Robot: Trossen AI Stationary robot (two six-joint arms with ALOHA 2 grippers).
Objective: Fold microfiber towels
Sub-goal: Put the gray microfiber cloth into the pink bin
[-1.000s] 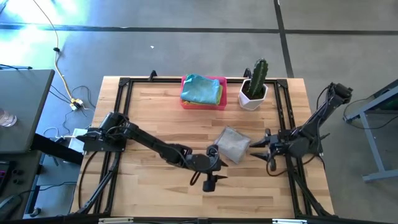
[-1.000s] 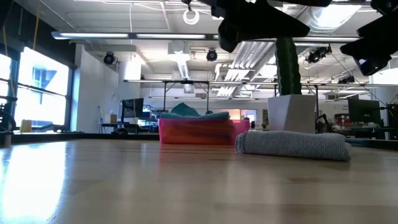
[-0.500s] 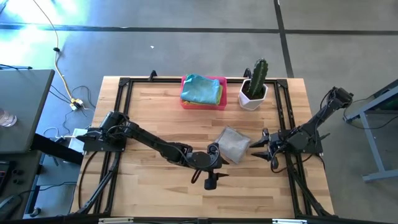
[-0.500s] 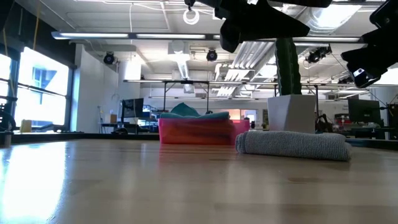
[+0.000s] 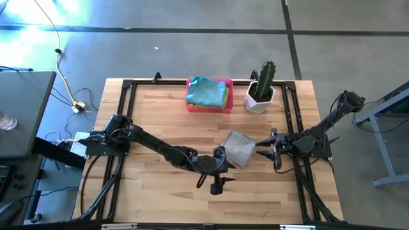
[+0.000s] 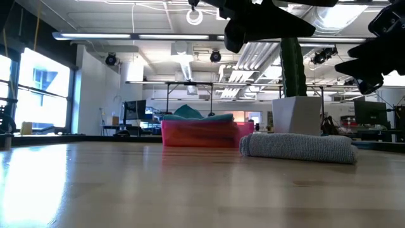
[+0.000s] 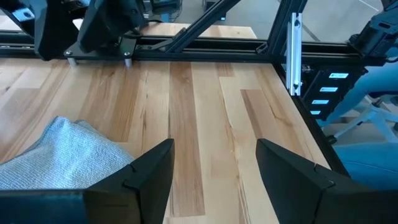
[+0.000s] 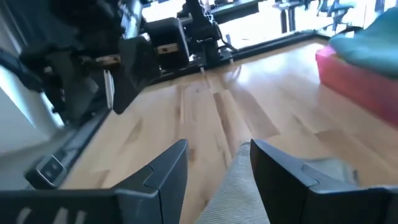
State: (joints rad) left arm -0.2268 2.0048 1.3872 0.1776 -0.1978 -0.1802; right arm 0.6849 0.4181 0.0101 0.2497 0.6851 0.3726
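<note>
High view: grey towel (image 5: pixel 240 148) lies folded right of frame centre on the wooden table (image 5: pixel 160 121), with the other towels (image 5: pixel 207 92) stacked in the pink tray (image 5: pixel 225 104) at upper centre, beside the potted cactus (image 5: pixel 262 87). Left gripper (image 5: pixel 225 158) sits at the grey towel's lower-left corner, fingers spread and pinching nothing. Right gripper (image 5: pixel 264 148) faces the towel's right edge, fingers apart, also empty; in its wrist view the cloth lies just ahead between the fingers.

We judge the grey one folded or nearly so. If another fold is due, we should pinch both layers at matching corners, lift low, and lay the edge over square so the soft pile doesn't bunch.

Surface: light butcher-block planks, black aluminium frame around the edges.

Room, low view: open lab hall, ceiling light strips, windows at the left of frame, benches in the background. Concrete floor and a yellow cable (image 5: pixel 61 70) show at the high view's upper left.
</note>
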